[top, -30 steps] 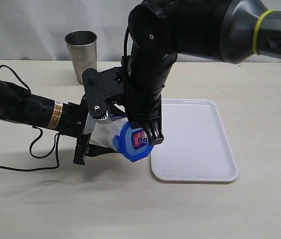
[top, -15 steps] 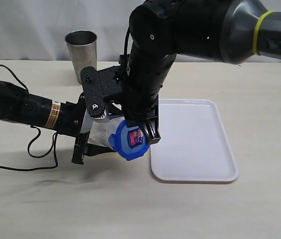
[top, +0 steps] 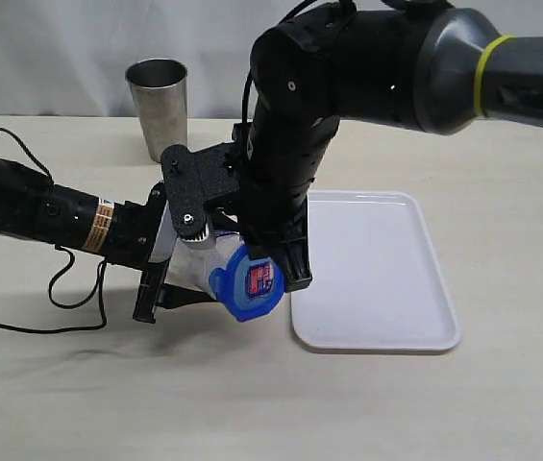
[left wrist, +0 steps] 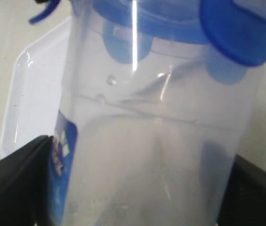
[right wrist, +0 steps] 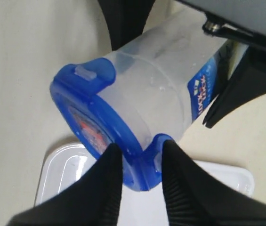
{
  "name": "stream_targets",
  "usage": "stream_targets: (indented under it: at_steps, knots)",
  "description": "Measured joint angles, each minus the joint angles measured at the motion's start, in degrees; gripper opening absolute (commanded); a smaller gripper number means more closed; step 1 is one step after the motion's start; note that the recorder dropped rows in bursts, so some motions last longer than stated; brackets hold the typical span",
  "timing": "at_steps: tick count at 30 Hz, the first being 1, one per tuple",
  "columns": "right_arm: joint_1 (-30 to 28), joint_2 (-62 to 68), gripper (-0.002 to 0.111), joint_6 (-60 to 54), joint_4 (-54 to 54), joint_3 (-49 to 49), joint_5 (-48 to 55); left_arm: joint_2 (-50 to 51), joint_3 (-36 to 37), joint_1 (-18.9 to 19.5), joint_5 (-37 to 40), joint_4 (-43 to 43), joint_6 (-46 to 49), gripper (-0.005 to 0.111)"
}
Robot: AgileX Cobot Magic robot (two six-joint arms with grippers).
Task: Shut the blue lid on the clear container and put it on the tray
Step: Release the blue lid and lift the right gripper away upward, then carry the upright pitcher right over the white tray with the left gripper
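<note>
My left gripper (left wrist: 133, 193) clamps the clear container (right wrist: 165, 89) sideways, left of the tray (top: 386, 250); my right gripper (right wrist: 141, 155), pinched on the blue lid (top: 252, 283)'s flap, should squeeze squarely till it snaps.

Tray (top: 386, 288): bare, open to reach along its front and far side; rim nearest the arms crowded by the right arm (top: 285, 163). Lid (top: 250, 283) and container (top: 194, 259): aloft just beside that rim. Cup (top: 157, 106): upright, well apart behind. Cable (top: 21, 327): hanging in loops from the left arm (top: 40, 206).
</note>
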Motion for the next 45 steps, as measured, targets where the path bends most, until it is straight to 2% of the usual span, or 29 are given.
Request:
stream_targets:
  at_steps: [5, 12, 14, 21, 31, 33, 38, 45]
  knots:
    - [-0.1, 1.1, 0.015, -0.7, 0.2, 0.4, 0.3, 0.0, 0.1, 0.0, 0.4, 2.2, 0.0, 0.000]
    - [-0.1, 0.5, 0.016, 2.0, -2.0, 0.6, -1.5, 0.0, 0.1, 0.0, -1.0, 1.7, -1.1, 0.000]
    - [-0.1, -0.6, 0.019, 3.1, -2.6, 0.9, -3.0, 0.0, 0.1, 0.0, -1.6, 0.5, -1.7, 0.000]
    - [-0.1, -5.1, 0.046, 9.1, 0.0, 1.1, -9.9, -0.6, -0.1, 0.0, -7.6, -5.0, -5.3, 0.000]
    - [-2.4, -13.1, 0.046, 21.2, 1.6, 1.2, -13.4, -0.7, -0.1, -0.8, -11.0, -7.2, -10.5, 0.000]
    - [-3.0, -15.4, 0.041, 24.3, 1.7, 1.2, -13.7, -0.7, -0.1, -0.8, -11.0, -8.1, -12.3, 0.000]
    - [-6.5, -20.8, 0.005, 32.7, 1.9, 1.2, -13.5, -0.7, -0.1, -0.8, -10.8, -11.0, -23.1, 0.000]
    - [-9.4, -27.9, 0.005, 37.1, 2.3, 2.0, -10.8, -0.7, -0.1, -0.8, -10.8, -16.8, -35.2, 0.000]
